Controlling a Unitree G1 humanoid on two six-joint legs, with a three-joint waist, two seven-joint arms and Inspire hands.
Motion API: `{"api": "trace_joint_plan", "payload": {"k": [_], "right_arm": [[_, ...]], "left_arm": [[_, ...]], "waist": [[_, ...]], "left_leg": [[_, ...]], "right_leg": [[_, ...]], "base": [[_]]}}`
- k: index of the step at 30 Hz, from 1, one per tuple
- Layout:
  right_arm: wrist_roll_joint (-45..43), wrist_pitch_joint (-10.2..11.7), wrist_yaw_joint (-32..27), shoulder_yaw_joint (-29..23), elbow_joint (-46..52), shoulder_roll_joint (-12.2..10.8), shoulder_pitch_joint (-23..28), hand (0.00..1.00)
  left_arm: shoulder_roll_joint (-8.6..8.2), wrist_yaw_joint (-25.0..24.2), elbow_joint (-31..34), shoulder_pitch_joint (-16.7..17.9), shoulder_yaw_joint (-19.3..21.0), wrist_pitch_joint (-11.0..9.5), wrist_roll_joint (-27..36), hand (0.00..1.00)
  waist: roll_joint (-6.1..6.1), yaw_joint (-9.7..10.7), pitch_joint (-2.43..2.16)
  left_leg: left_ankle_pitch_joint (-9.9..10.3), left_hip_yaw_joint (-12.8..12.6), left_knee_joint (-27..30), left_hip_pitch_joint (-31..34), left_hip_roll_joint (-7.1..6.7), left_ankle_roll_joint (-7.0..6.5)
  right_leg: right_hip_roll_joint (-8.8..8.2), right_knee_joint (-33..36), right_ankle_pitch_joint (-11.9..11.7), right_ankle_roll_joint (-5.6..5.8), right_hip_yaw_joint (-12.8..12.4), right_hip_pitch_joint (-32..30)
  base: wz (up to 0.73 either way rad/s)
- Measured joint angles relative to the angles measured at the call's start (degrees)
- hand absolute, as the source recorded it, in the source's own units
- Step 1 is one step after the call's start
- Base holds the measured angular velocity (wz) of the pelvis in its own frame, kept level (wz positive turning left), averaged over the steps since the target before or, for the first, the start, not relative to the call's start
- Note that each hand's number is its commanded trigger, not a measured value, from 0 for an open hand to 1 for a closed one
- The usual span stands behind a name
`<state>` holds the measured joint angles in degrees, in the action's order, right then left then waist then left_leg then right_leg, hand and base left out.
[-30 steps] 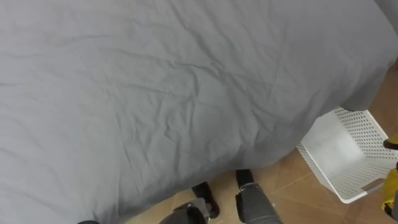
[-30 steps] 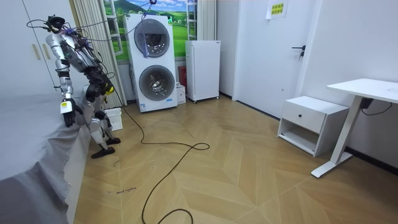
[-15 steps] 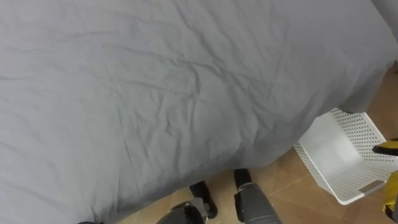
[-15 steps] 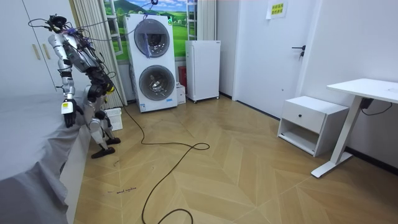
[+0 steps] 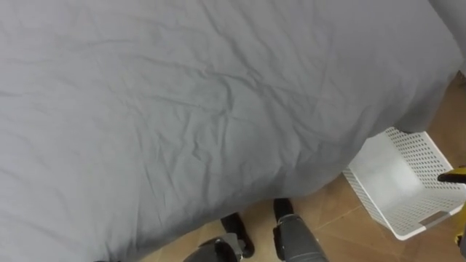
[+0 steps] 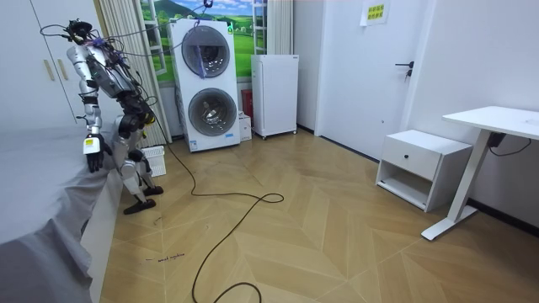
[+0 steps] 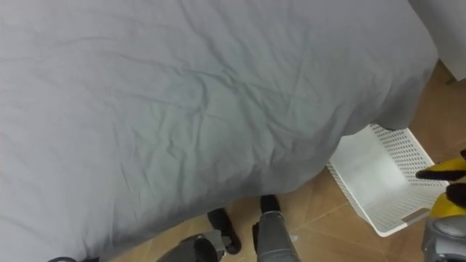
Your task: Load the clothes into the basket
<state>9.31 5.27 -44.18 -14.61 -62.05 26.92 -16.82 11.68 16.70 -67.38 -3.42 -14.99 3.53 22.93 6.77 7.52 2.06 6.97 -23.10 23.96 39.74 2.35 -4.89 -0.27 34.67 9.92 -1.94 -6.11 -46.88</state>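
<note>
Clothes for this task are nowhere in sight; the yellow at the far right edge of my downward view is my right hand [image 7: 456,192]. Whether that hand is holding anything, I cannot tell.

Just below it, a white perforated basket [image 7: 399,154] sits upright on the wooden floor [image 5: 342,218], tucked against the corner of the bed [image 5: 182,109]. I stand at the bed's edge; its grey sheet spreads ahead, wrinkled.

From across the room, my left hand [image 6: 94,156] hangs beside the mattress, too small to read.

I see no garment in that hand to drop: next, keep it beside the basket.
</note>
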Motion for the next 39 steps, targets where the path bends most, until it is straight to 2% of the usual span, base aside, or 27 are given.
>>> {"api": "trace_joint_plan", "payload": {"k": [3, 4, 5, 6, 7, 8, 9, 10, 16, 17, 18, 23, 25, 30, 36, 39], "right_arm": [[0.8, 0.7, -0.7, 0.6, 0.8, -0.1, 0.3, 0.00], [1.4, 1.0, -0.7, 1.1, 0.8, -0.2, 0.3, 0.40], [1.8, 1.0, -0.7, 1.3, 0.9, -0.3, 0.3, 0.73], [2.2, 1.0, -0.7, 1.6, 0.9, -0.6, 0.3, 0.77], [2.6, 1.0, -0.7, 2.2, 0.9, -0.7, 0.6, 0.75], [2.7, 1.1, -0.7, 2.2, 0.9, -0.9, 0.7, 0.79], [2.9, 1.1, -0.7, 2.2, 0.9, -1.2, 0.7, 0.95], [3.2, 1.2, -0.7, 2.3, 0.8, -1.4, 0.9, 1.00], [4.4, 1.2, 1.2, 3.4, -0.1, -2.1, 1.4, 1.00], [4.4, 1.2, 1.4, 3.4, -0.2, -2.1, 1.5, 0.65], [4.4, 1.2, 1.7, 3.4, -0.2, -2.1, 1.8, 0.00], [4.4, 1.4, 2.2, 3.3, -0.2, -2.2, 3.4, 0.00], [4.4, 1.5, 3.0, 3.4, -0.2, -2.5, 3.8, 0.00], [4.4, 1.5, 3.2, 3.4, -0.2, -2.8, 3.8, 0.00], [4.4, 1.6, 4.4, 3.5, -0.2, -5.2, 5.8, 0.00], [5.2, 1.7, 5.3, 5.7, -0.2, -5.6, 6.4, 0.00]], "left_arm": [[0.00, -0.2, 0.0, 0.1, 0.0, -0.3, 0.0, 0.00], [0.05, -0.6, -0.2, 0.5, -0.1, -0.4, 0.0, 0.00], [0.13, -0.9, -0.2, 0.7, -0.1, -0.5, 0.0, 0.00], [0.25, -1.2, -0.3, 0.8, -0.1, -0.7, 0.0, 0.00], [0.25, -1.2, -0.4, 0.9, -0.4, -0.8, 0.0, 0.00], [0.25, -1.3, -0.6, 1.2, -0.7, -1.0, 0.0, 0.00], [0.26, -1.5, -0.9, 1.3, -0.9, -1.3, 0.0, 0.00], [0.26, -1.6, -1.0, 1.4, -1.0, -1.5, 0.1, 0.00], [0.27, -2.9, -1.3, 1.8, -0.9, -1.6, 0.0, 0.00], [0.27, -3.2, -1.3, 1.9, -0.9, -1.6, 0.0, 0.00], [0.28, -3.6, -1.3, 2.0, -0.9, -1.6, 0.0, 0.00], [0.25, -4.0, -1.3, 2.3, -0.9, -1.6, -0.3, 0.00], [0.25, -4.0, -1.3, 2.5, -0.8, -1.6, -1.4, 0.00], [0.30, -4.5, -1.3, 2.8, -0.8, -1.6, -2.8, 0.00], [0.62, -5.1, -1.3, 3.3, 0.2, -1.5, -3.4, 0.00], [1.05, -5.7, -1.3, 3.7, 0.2, -1.5, -3.4, 0.00]], "waist": [[-0.13, 0.0, -0.05], [-0.13, -0.1, -0.05], [-0.13, -0.2, -0.05], [-0.16, -0.2, -0.04], [-0.22, -0.2, -0.06], [-0.22, -0.2, -0.06], [-0.19, -0.2, -0.08], [-0.19, -0.2, -0.09], [-0.05, -0.4, -0.22], [0.05, -0.5, -0.28], [0.07, -0.8, -0.31], [-0.15, -1.8, -0.92], [-0.39, -1.8, -1.01], [-0.81, -1.9, -0.89], [-1.92, -1.7, -0.82], [-2.65, -1.7, -0.83]], "left_leg": [[0.0, 0.0, -0.2, -0.5, -0.07, -0.04], [0.0, 0.1, -0.2, -0.8, -0.08, -0.03], [0.0, 0.1, -0.2, -1.0, -0.07, -0.02], [0.0, 0.2, -0.4, -1.4, -0.05, -0.01], [0.0, 0.3, -0.6, -2.1, -0.11, 0.00], [0.0, 0.3, -0.7, -2.4, -0.11, 0.00], [0.0, 0.3, -0.8, -2.8, -0.07, 0.00], [0.0, 0.4, -1.1, -3.1, -0.06, -0.01], [-0.1, 0.6, -1.9, -4.5, -0.01, -0.15], [-0.1, 0.6, -2.0, -4.7, 0.02, -0.14], [-0.1, 0.6, -2.6, -5.3, 0.05, -0.12], [-0.3, 0.8, -4.2, -7.7, -0.17, -0.34], [-0.3, 1.2, -4.4, -8.6, -0.35, -0.35], [-0.3, 1.9, -4.8, -10.0, -0.49, -0.36], [-0.6, 3.5, -7.0, -13.3, -0.98, -0.30], [-0.7, 4.0, -7.7, -14.5, -1.19, -0.26]], "right_leg": [[0.01, -0.1, -0.1, 0.08, 0.1, 0.4], [0.35, -0.4, -0.2, 0.14, 0.1, 1.0], [0.36, -0.8, -0.3, 0.15, 0.1, 1.3], [0.36, -1.2, -0.4, 0.13, 0.3, 1.9], [0.37, -1.2, -0.4, 0.14, 0.4, 2.5], [0.37, -1.4, -0.4, 0.15, 0.4, 2.8], [0.38, -1.8, -0.5, 0.18, 0.4, 3.4], [0.34, -2.1, -0.6, 0.19, 0.7, 3.8], [0.27, -3.5, -1.0, 0.22, 1.4, 5.7], [0.27, -3.8, -1.1, 0.26, 1.5, 5.9], [0.27, -4.6, -1.4, 0.27, 1.5, 6.7], [0.26, -6.2, -1.6, 0.50, 1.6, 9.2], [-0.02, -6.7, -1.6, 0.59, 1.8, 10.4], [-0.44, -8.0, -1.6, 0.66, 2.7, 12.5], [-0.58, -11.1, -1.6, 0.80, 4.4, 16.8], [-0.52, -12.1, -1.7, 0.90, 4.8, 18.5]], "base": [[0.01], [0.00], [-0.03], [0.00], [0.00], [0.00], [0.00], [0.00], [0.00], [-0.04], [-0.07], [0.00], [0.09], [0.07], [0.11], [0.09]]}}
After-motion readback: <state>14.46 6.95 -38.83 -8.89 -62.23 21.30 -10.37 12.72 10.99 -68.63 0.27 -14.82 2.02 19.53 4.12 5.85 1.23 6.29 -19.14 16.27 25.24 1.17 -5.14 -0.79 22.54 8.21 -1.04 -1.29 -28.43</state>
